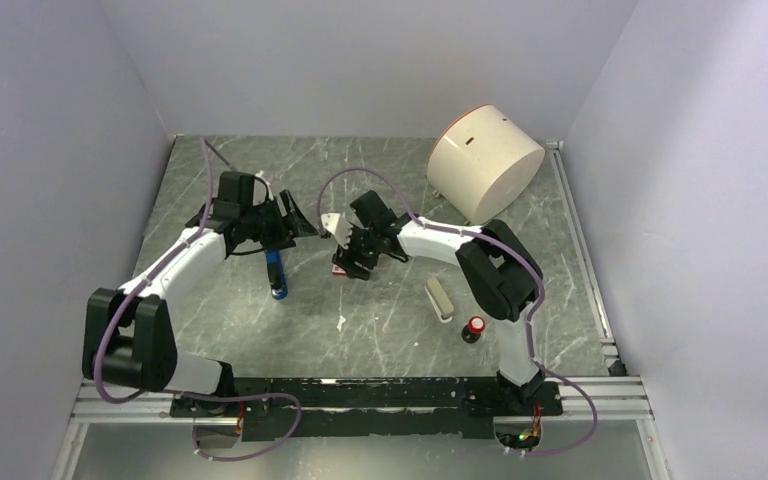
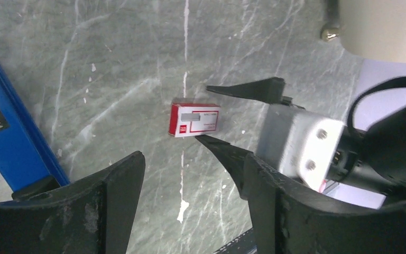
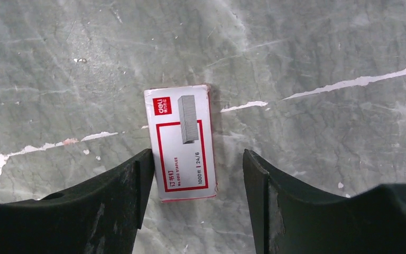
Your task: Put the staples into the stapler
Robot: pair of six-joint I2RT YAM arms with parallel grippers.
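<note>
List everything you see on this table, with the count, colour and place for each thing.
staple box: one, red and white, mid-table
stapler: one, blue, left of the box
bar: one, beige, right of the box
bottle: one, black with red cap, beside the bar
drum: one, cream, far right
table: one, grey marbled
left claw: one, black, open, empty
right claw: one, black, open, straddling the box
</note>
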